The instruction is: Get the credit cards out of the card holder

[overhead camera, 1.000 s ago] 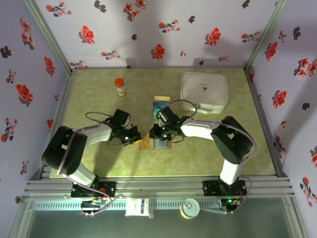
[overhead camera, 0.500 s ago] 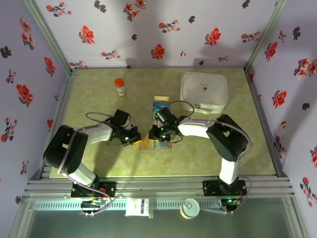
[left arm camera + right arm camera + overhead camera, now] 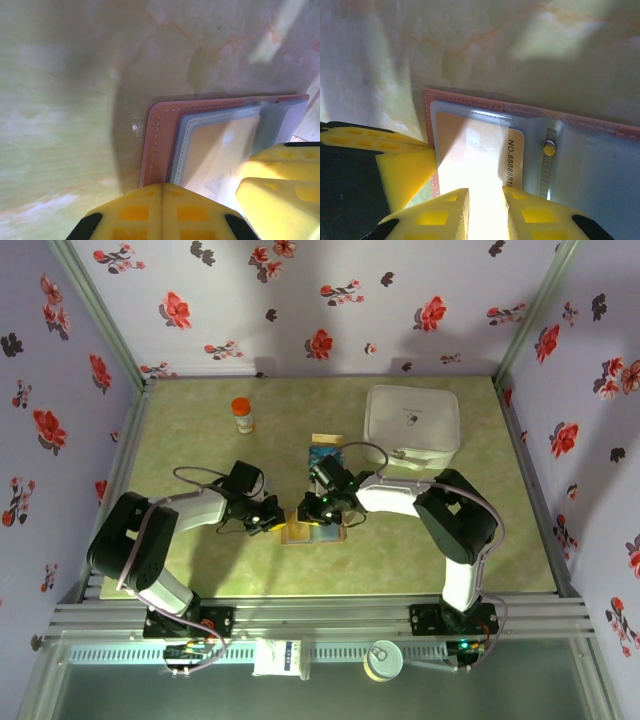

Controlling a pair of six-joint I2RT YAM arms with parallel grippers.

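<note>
**Two grippers low on the open wallet**

Finds the left gripper (image 3: 268,516) clenched shut with nothing between its pads, tips pressed onto the left rim of the small reddish-brown bifold card holder (image 3: 592,165). Lies opened flat at the centre of the green marbled table (image 3: 420,550), blue-grey inside up, long axis running left to right across the top view. Carries a pale yellow plastic card (image 3: 470,150) in its left pocket, numbered edge toward the fold. Shows the right gripper (image 3: 485,202) parted by a narrow gap, tips at that card; contact too unclear to call. Has both arms folded low, elbows outward, forearms converging at centre, wrists tipped down.
</note>
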